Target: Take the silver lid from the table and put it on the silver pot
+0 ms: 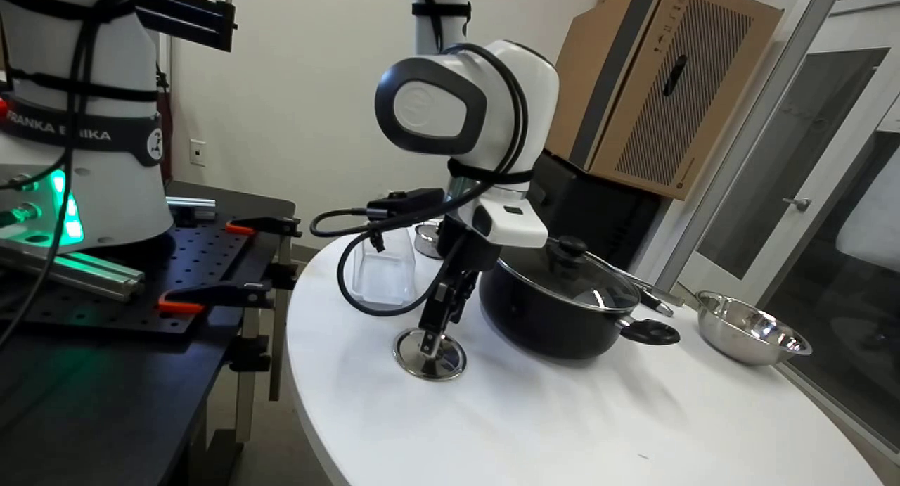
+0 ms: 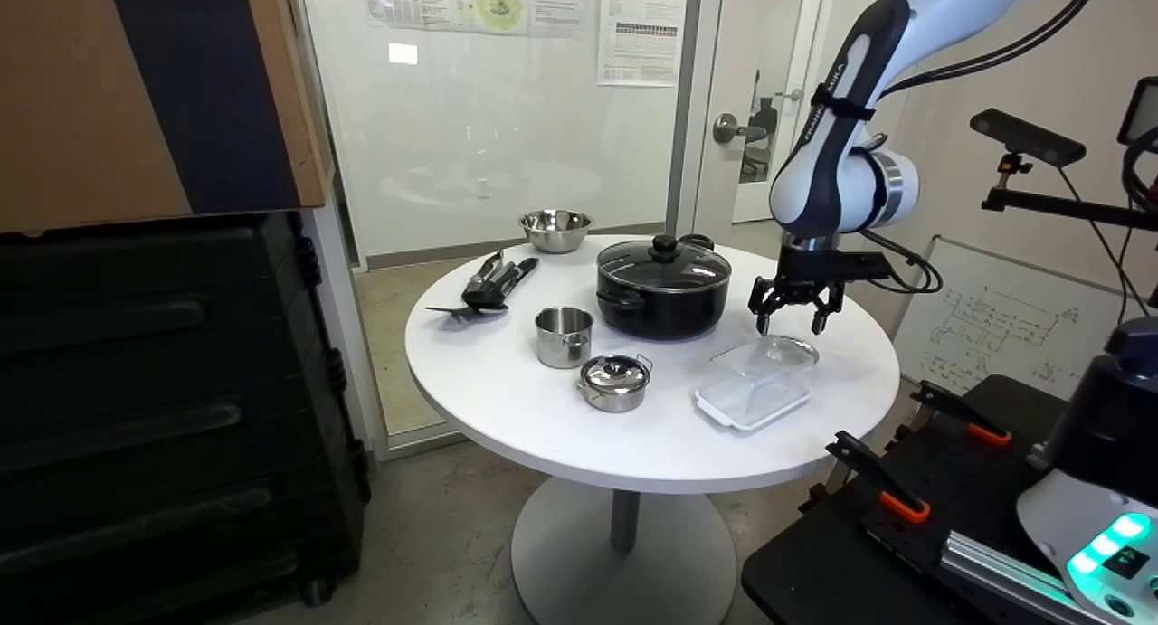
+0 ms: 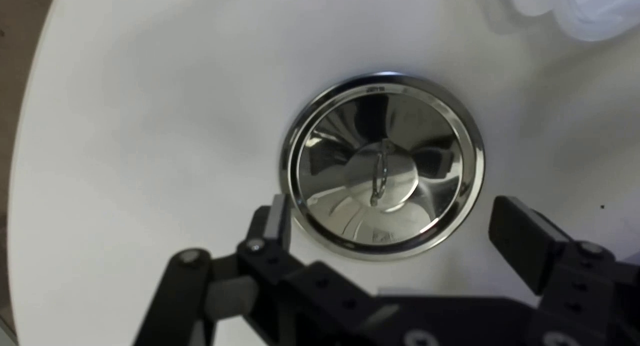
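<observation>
The silver lid lies flat on the white table, with a thin wire loop at its centre in the wrist view (image 3: 395, 178). It also shows in both exterior views (image 1: 447, 363) (image 2: 800, 348), partly behind a clear container in one of them. My gripper (image 3: 392, 208) is open and empty, its fingers spread wide over the lid's near part. It points down at the lid in both exterior views (image 1: 429, 342) (image 2: 791, 325). The silver pot (image 2: 564, 343) stands open, without a lid, beside the big black pot in an exterior view. It is out of the wrist view.
A big black pot (image 1: 555, 317) with a glass lid stands beside my arm. A clear container (image 2: 753, 399) lies near the lid. A small lidded steel pot (image 2: 614, 388), black-handled utensils (image 2: 493, 286) and a steel bowl (image 2: 555, 232) share the round table (image 2: 507, 408).
</observation>
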`<state>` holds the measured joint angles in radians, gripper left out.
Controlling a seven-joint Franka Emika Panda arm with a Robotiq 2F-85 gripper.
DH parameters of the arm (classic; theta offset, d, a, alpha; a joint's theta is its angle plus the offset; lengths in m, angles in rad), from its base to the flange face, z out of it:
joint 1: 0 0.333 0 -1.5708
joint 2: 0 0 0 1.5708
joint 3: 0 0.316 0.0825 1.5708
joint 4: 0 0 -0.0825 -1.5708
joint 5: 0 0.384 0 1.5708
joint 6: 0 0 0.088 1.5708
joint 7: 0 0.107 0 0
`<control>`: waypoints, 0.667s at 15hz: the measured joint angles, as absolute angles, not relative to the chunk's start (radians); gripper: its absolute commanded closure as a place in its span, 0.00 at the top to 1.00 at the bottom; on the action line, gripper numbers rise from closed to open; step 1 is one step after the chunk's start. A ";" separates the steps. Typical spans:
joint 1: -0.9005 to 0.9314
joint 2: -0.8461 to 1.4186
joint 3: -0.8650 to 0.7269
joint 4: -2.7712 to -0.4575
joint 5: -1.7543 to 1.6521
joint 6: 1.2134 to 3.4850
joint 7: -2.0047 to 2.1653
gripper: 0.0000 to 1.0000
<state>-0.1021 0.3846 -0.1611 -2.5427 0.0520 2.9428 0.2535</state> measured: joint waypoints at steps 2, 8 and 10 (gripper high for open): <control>-0.099 0.404 -0.158 -2.530 0.056 2.943 0.253 1.00; -0.098 0.426 -0.141 -2.519 0.070 2.943 0.253 0.98; -0.098 0.426 -0.139 -2.519 0.076 2.943 0.253 0.95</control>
<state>-0.0983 0.4264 -0.1392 -2.5188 0.0760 2.9429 0.2530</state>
